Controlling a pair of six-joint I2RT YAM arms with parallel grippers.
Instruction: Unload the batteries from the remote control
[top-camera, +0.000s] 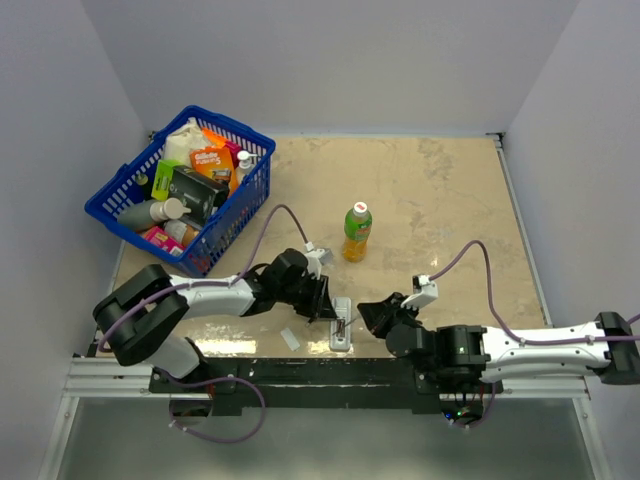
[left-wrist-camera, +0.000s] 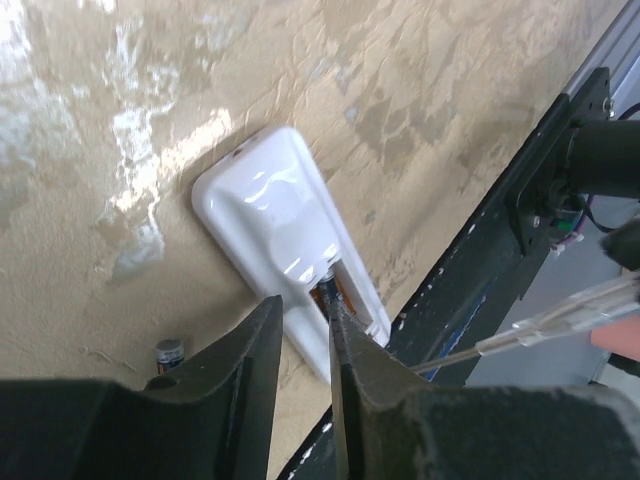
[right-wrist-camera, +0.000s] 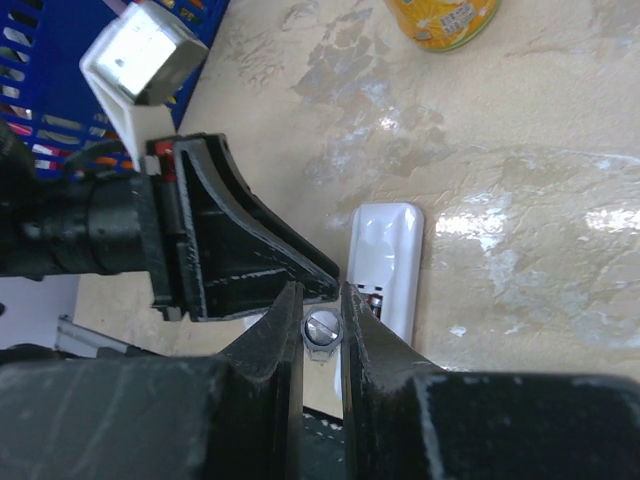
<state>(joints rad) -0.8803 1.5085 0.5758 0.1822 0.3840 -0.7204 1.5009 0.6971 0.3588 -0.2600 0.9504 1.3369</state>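
One battery (left-wrist-camera: 327, 291) sits in the open recess at the near end of the remote control (top-camera: 342, 338). The remote lies flat on the surface (top-camera: 440, 200), recess upward, so the cell can be reached from above. A second battery (left-wrist-camera: 168, 351) stands upright just beside the remote control on its left-arm side, apparently already out. The left tool (left-wrist-camera: 305, 305) hangs over the recess, jaws slightly parted astride the seated cell, probably to pinch it; I cannot tell if its pads touch. The right tool (right-wrist-camera: 322, 290) waits on the remote control's other side, clenched nearly closed, gripping what looks like a slim screwdriver.
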